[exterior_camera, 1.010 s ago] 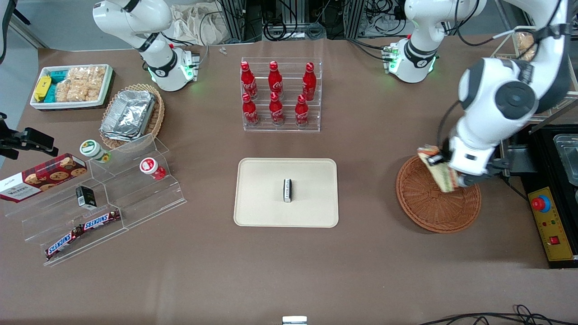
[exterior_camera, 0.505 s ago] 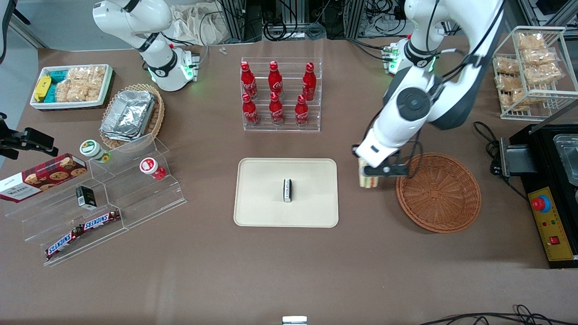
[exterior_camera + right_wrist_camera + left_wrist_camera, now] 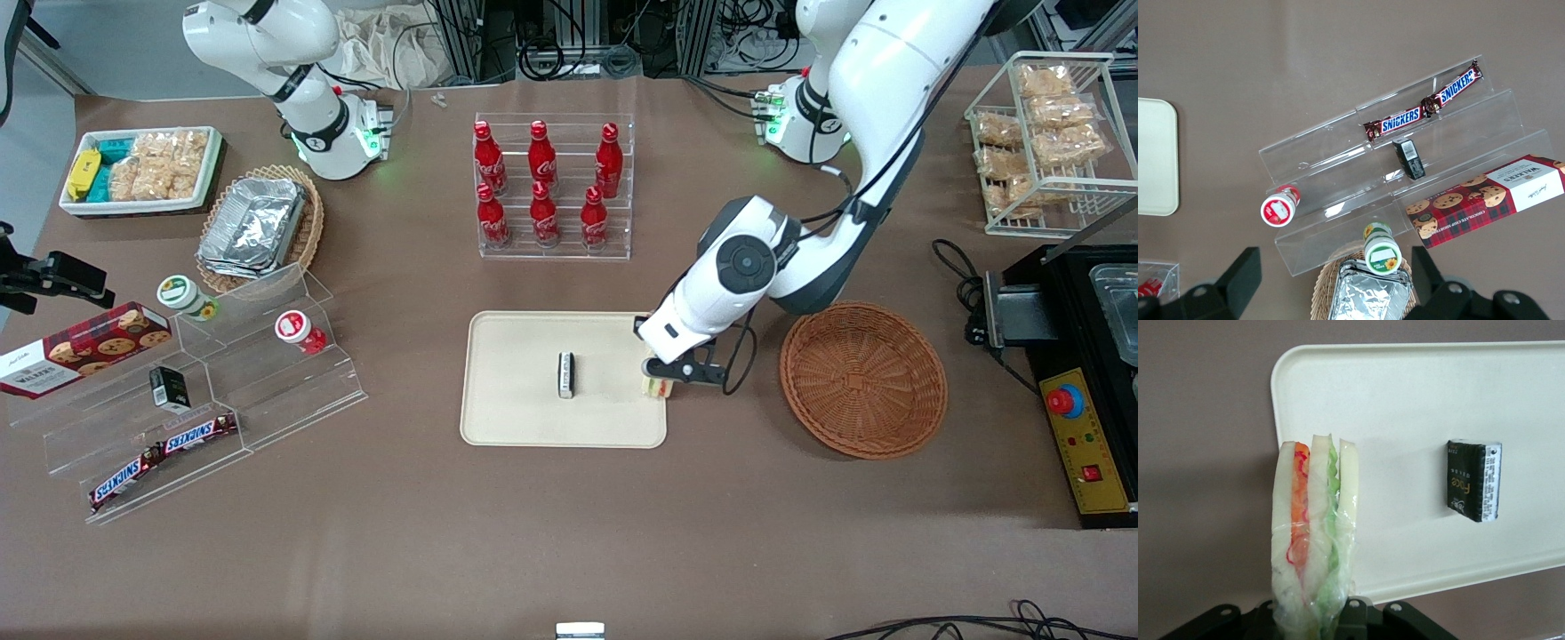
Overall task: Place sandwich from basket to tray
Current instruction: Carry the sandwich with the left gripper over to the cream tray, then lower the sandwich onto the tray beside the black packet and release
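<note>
The sandwich (image 3: 656, 386) is gripped in the left arm's hand (image 3: 662, 378) and is held over the edge of the tray (image 3: 516, 427) that faces the basket (image 3: 862, 380). In the wrist view the sandwich (image 3: 1313, 540) is seen clamped at its lower end, cut edge up, with red, orange and green filling between three pale slices of bread, wrapped in clear film. Whether it touches the tray (image 3: 1418, 400) cannot be told from either view. A small black-and-white box (image 3: 565, 374) lies near the middle of the tray, apart from the sandwich; its printed side is shown in the wrist view (image 3: 1473, 480).

The basket sits on the brown table (image 3: 569, 533), toward the working arm's end and well apart from the hand. A clear rack of red bottles (image 3: 553, 187) stands farther from the front camera than the tray. Toward the parked arm's end, a clear stepped stand (image 3: 204, 391) is seen carrying a chocolate bar (image 3: 164, 458).
</note>
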Robot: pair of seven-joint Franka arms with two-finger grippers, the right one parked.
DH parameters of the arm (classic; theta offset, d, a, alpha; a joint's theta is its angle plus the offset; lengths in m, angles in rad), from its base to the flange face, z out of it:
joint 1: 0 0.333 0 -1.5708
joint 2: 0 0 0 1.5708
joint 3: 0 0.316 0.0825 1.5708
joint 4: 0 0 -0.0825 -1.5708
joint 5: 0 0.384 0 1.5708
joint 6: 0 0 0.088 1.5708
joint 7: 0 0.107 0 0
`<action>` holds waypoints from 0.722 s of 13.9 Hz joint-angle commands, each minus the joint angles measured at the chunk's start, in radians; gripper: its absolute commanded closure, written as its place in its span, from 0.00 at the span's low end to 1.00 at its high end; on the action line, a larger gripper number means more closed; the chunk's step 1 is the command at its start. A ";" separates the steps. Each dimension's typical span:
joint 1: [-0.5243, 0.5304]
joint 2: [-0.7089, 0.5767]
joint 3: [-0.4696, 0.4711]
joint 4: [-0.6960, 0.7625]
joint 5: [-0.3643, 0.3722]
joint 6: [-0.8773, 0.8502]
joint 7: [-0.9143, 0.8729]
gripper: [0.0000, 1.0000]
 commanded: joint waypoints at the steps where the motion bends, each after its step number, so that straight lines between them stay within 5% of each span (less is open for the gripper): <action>1: -0.011 0.076 0.003 0.076 0.017 0.018 -0.004 1.00; 9: -0.053 0.147 0.037 0.082 0.125 0.087 -0.091 0.99; 10: -0.053 0.150 0.037 0.082 0.130 0.087 -0.105 0.79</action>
